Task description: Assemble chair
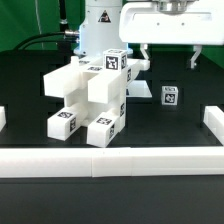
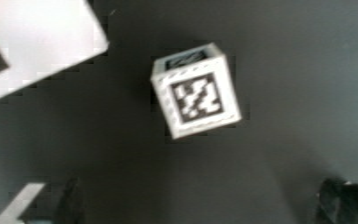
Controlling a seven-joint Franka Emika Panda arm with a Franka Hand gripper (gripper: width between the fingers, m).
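One gripper (image 1: 168,55) hangs above the black table (image 1: 180,125) with its fingers spread wide, grasping nothing. Beneath it, at about three o'clock from the chair (image 1: 90,100), stands a small loose tagged block (image 1: 171,95), well apart from that blocky white stack. Seen from the wrist camera, the block (image 2: 199,91) sits tilted on the dark surface. At six o'clock runs the white border wall (image 1: 110,160).
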